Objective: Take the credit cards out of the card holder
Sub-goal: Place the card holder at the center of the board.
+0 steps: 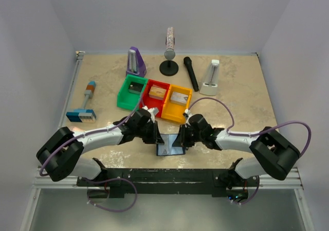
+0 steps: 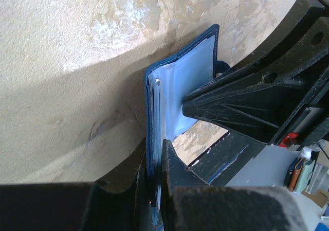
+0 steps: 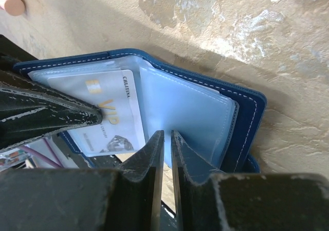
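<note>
The card holder (image 1: 170, 149) is a navy wallet held open above the table's near edge, between my two grippers. In the left wrist view my left gripper (image 2: 155, 161) is shut on the edge of the card holder (image 2: 180, 87). My left gripper (image 1: 157, 137) comes at it from the left. My right gripper (image 1: 181, 138) comes from the right. In the right wrist view my right gripper (image 3: 167, 138) is pinched on a pale clear sleeve of the card holder (image 3: 247, 118). A white credit card (image 3: 110, 120) with gold letters lies in the left pocket, partly under the left fingers (image 3: 46, 115).
Green (image 1: 131, 91), red (image 1: 157, 94) and yellow (image 1: 177, 103) bins stand just behind the wallet. Farther back are a purple metronome (image 1: 135, 62), a microphone stand (image 1: 169, 61), a black microphone (image 1: 191, 72) and a white metronome (image 1: 211, 77). A blue-and-white block (image 1: 81, 116) lies at the left.
</note>
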Motion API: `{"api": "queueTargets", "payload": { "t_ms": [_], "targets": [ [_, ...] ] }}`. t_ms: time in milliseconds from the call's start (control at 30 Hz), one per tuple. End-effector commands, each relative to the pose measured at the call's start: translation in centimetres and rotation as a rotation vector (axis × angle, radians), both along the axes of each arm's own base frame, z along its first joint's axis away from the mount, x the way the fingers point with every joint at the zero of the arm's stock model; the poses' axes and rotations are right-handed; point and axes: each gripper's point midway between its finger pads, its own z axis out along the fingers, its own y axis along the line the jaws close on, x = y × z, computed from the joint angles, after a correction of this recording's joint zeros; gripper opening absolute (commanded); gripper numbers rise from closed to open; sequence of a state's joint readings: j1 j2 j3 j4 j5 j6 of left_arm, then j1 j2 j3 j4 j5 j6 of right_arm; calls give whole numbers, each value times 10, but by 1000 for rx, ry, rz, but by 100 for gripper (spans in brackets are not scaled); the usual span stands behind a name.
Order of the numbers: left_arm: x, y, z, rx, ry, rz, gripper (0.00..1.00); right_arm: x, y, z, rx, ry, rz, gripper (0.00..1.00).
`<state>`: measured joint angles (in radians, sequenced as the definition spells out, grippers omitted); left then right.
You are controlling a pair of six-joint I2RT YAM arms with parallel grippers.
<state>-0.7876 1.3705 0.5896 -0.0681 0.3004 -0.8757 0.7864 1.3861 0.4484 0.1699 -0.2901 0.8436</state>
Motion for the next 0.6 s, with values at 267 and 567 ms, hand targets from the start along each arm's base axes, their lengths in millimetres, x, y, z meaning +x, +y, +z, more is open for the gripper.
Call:
{"api": "queueTargets", "payload": {
  "t_ms": [267, 567],
  "targets": [
    [7, 18, -19, 71, 21, 25, 15, 0, 0, -6, 23, 25, -14, 19],
    [6, 36, -26, 107, 59, 94, 50, -1, -2, -6, 16, 22, -10, 20]
  ]
}}
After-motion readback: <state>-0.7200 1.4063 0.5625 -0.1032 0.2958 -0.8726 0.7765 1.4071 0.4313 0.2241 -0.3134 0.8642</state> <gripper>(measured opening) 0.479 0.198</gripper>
